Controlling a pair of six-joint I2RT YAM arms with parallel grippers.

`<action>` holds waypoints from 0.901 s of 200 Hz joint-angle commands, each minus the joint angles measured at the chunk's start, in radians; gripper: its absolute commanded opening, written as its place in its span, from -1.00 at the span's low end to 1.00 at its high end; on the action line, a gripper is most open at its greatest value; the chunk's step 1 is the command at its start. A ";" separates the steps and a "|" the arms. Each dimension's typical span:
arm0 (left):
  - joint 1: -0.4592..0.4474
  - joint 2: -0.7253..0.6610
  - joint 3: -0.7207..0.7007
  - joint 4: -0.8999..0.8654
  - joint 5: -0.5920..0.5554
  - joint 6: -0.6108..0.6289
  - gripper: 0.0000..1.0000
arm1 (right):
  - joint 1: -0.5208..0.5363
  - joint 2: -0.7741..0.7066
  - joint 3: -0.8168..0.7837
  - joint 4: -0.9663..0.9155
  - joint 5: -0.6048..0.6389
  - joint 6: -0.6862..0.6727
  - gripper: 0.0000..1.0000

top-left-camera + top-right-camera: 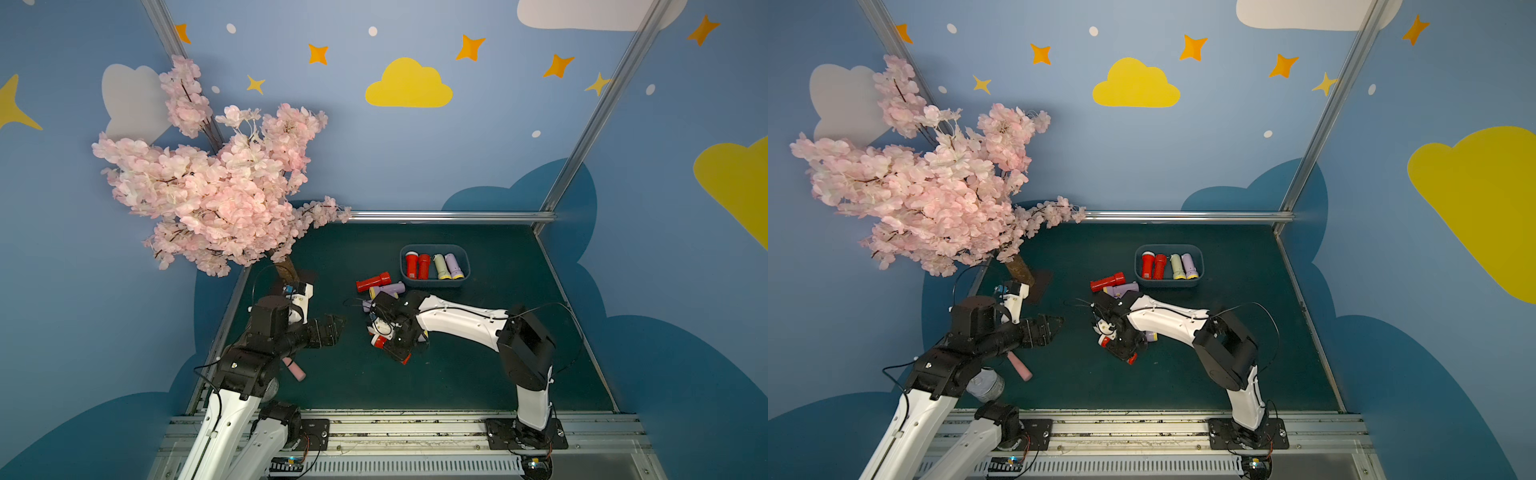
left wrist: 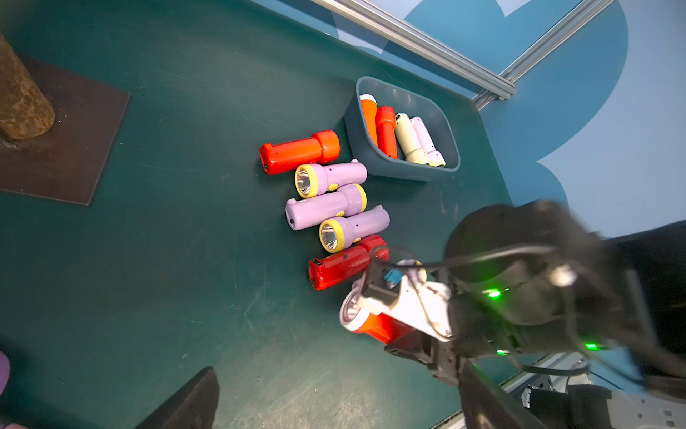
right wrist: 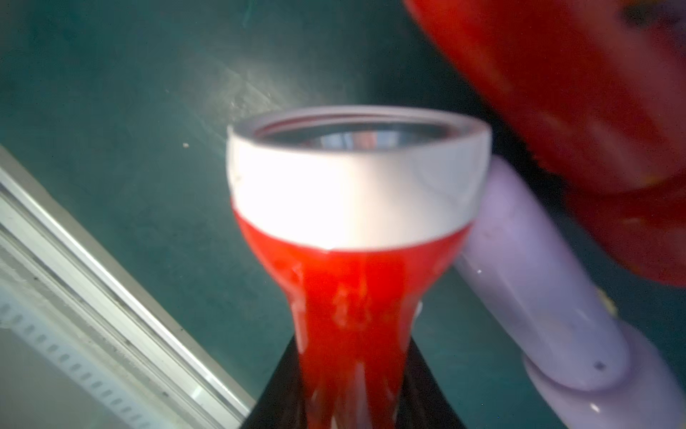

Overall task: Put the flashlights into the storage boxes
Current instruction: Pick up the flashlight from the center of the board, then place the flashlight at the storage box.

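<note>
My right gripper (image 3: pixel 352 375) is shut on a red flashlight with a white head ring (image 3: pixel 352 230), held just over the green mat; in both top views it sits mid-table (image 1: pixel 395 349) (image 1: pixel 1121 347). The blue-grey storage box (image 1: pixel 434 284) (image 1: pixel 1169 284) (image 2: pixel 367 156) holds two red flashlights, a cream one and a lilac one side by side. Several more flashlights lie in a row on the mat beside it: a red one (image 2: pixel 297 152), lilac ones (image 2: pixel 330 178) and a dark red one (image 2: pixel 345 262). My left gripper (image 1: pixel 332 328) (image 2: pixel 334 408) hovers open and empty, left of the row.
A pink blossom tree (image 1: pixel 216 187) on a brown base plate (image 2: pixel 63 148) fills the back left. A pink handle (image 1: pixel 296 371) and a silver tin can (image 1: pixel 986 386) lie under my left arm. Aluminium rails (image 1: pixel 453 216) edge the mat.
</note>
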 commanded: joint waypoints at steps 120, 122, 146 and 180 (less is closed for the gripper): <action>0.007 0.363 0.134 0.324 0.109 0.016 0.99 | -0.385 0.173 0.503 -0.124 0.220 -0.003 -0.71; 0.006 0.375 0.139 0.326 0.116 0.018 0.99 | -0.389 0.181 0.513 -0.126 0.223 -0.003 -0.71; -0.025 0.518 0.235 0.325 0.159 0.037 0.99 | -0.447 0.275 0.627 -0.163 0.241 -0.005 -0.70; -0.080 0.667 0.351 0.350 0.167 0.079 0.99 | -0.526 0.369 0.735 -0.168 0.229 0.030 -0.70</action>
